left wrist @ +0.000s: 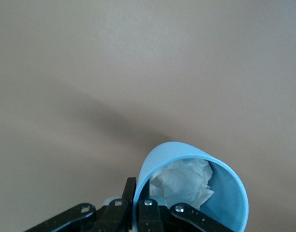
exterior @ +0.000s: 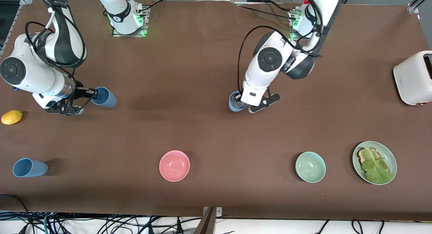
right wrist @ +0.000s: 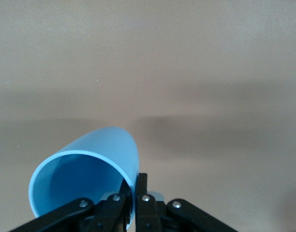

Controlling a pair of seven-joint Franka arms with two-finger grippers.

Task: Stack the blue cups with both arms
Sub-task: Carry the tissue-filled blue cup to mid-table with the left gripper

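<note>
My right gripper (exterior: pixel 90 92) is shut on the rim of a light-blue cup (exterior: pixel 105 97) and holds it tilted on its side well above the table, at the right arm's end. In the right wrist view the cup (right wrist: pixel 90 169) is empty, with one finger inside the rim and one outside (right wrist: pixel 137 182). My left gripper (exterior: pixel 238 98) is shut on the rim of a second blue cup (exterior: pixel 235 104) over the table's middle. In the left wrist view this cup (left wrist: pixel 220 193) holds crumpled white paper (left wrist: pixel 184 181), and the gripper (left wrist: pixel 137 188) pinches its wall. A third blue cup (exterior: pixel 29 167) lies on its side near the front camera.
A yellow lemon (exterior: pixel 11 117) lies near the right gripper. A pink bowl (exterior: pixel 174 165), a green bowl (exterior: pixel 310 167) and a green plate (exterior: pixel 392 157) with toast and lettuce stand in a row nearer the front camera. A white toaster (exterior: pixel 413 77) stands at the left arm's end.
</note>
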